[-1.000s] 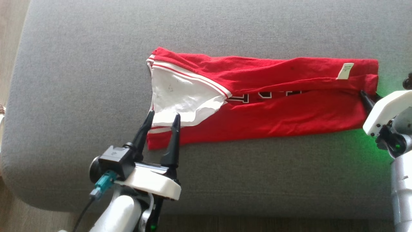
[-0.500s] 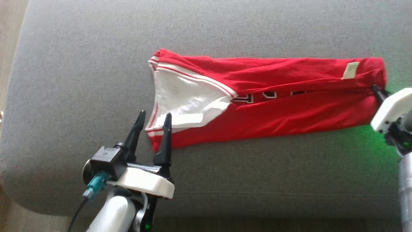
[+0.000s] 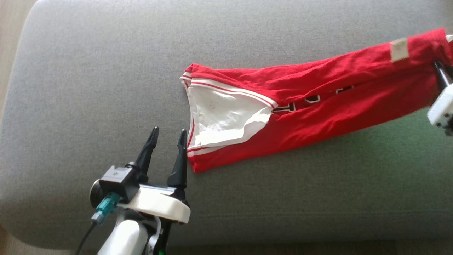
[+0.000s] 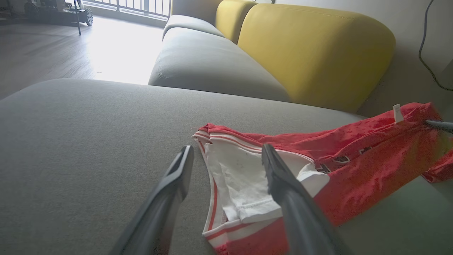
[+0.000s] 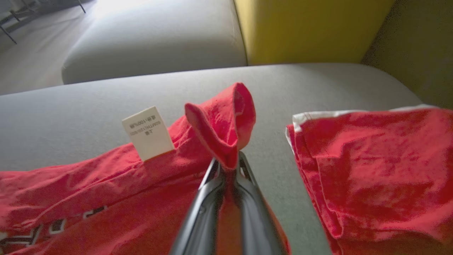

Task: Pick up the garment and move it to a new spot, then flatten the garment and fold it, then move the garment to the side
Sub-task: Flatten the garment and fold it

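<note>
If the right gripper (image 5: 227, 166) is to drag: its jaws, clamped on the hem of the red jersey (image 3: 318, 102), should travel low and pull steadily so the cloth slides flat.
Left gripper (image 3: 168, 131): spread wide, empty, just beside the jersey's white-lined end, seemingly clear of it.
Grey seat cushion (image 3: 106, 71): under the jersey, supporting all but the lifted right part.

Grey fabric cushion (image 3: 88, 88) lies bare across the left half and lower band of the head view. A long red garment with white trim (image 3: 336, 92) bars the strip from centre to upper right. In the right wrist view, another red cloth (image 5: 371, 170) blocks the right.
</note>
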